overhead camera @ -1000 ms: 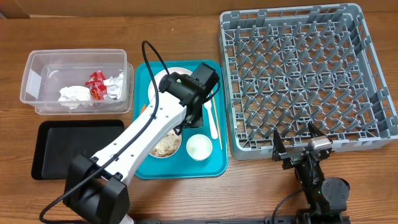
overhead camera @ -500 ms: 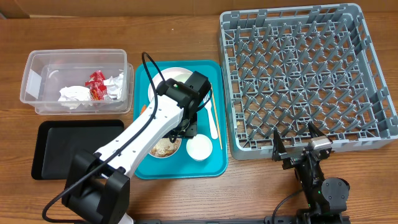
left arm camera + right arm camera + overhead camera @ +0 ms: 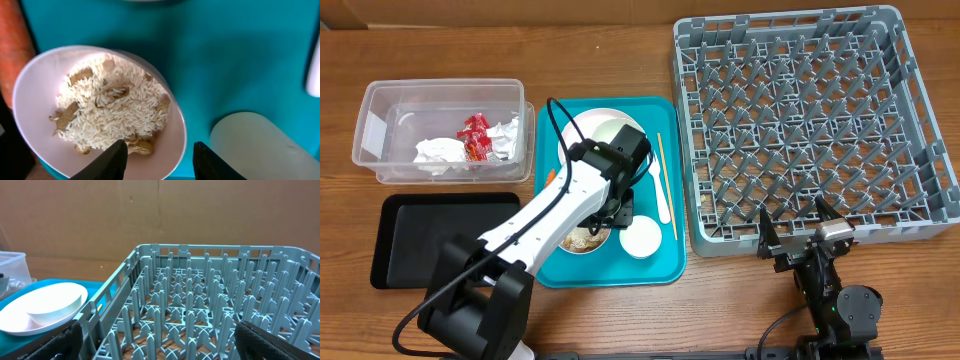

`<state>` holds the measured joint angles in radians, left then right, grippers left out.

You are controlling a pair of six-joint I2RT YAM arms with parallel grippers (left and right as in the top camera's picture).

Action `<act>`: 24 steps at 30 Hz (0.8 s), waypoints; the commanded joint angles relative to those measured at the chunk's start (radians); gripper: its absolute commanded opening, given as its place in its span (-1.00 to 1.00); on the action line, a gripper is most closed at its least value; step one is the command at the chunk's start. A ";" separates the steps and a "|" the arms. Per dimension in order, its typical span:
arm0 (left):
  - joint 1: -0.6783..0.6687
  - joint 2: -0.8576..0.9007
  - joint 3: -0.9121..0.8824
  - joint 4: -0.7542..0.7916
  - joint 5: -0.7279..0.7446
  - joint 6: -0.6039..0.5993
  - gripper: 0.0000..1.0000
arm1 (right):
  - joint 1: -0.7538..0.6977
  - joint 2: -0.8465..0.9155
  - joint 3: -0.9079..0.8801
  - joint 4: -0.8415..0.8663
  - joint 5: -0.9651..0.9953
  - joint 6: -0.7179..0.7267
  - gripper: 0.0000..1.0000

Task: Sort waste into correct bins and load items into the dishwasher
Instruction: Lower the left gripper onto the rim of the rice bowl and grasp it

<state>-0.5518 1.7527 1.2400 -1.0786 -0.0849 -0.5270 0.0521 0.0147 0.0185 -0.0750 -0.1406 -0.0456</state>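
Note:
A pale pink bowl (image 3: 40, 100) of rice-like food scraps (image 3: 107, 107) sits on the teal tray (image 3: 660, 262). My left gripper (image 3: 160, 165) is open low over it, one finger inside the bowl's near rim and the other outside, beside a small white cup (image 3: 260, 145). From overhead the left gripper (image 3: 618, 208) hides part of the bowl (image 3: 582, 240). An orange carrot (image 3: 15, 50) lies along the bowl's left. My right gripper (image 3: 165, 347) rests open and empty at the front edge of the grey dish rack (image 3: 810, 120).
The clear tub (image 3: 380, 125) at the left holds a red wrapper (image 3: 473, 138) and white napkins (image 3: 440, 152). Below it lies the black tray (image 3: 440, 240). A white plate (image 3: 598, 124), a white fork (image 3: 663, 205) and a wooden stick (image 3: 667, 190) also lie on the teal tray.
My left arm has drawn back from over the white plate toward the tray's front and come down over the rice bowl. The right arm has not moved.

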 commanded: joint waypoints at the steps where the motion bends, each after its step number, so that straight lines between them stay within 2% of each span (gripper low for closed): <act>1: 0.005 0.001 -0.010 0.007 0.015 0.016 -0.09 | -0.005 -0.009 -0.011 0.005 0.008 -0.004 1.00; 10: 0.003 0.001 -0.045 0.090 0.008 0.034 -0.01 | -0.005 -0.009 -0.011 0.005 0.008 -0.004 1.00; 16: 0.003 0.001 -0.046 0.101 0.007 0.034 -0.09 | -0.005 -0.009 -0.011 0.005 0.008 -0.004 1.00; 22: 0.003 0.001 -0.047 0.111 0.008 0.034 -0.08 | -0.005 -0.009 -0.011 0.005 0.008 -0.004 1.00; 24: 0.002 0.001 -0.047 0.113 0.007 0.034 -0.14 | -0.005 -0.009 -0.011 0.005 0.008 -0.004 1.00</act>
<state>-0.5518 1.7527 1.2007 -0.9710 -0.0811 -0.5121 0.0521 0.0147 0.0185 -0.0753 -0.1406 -0.0463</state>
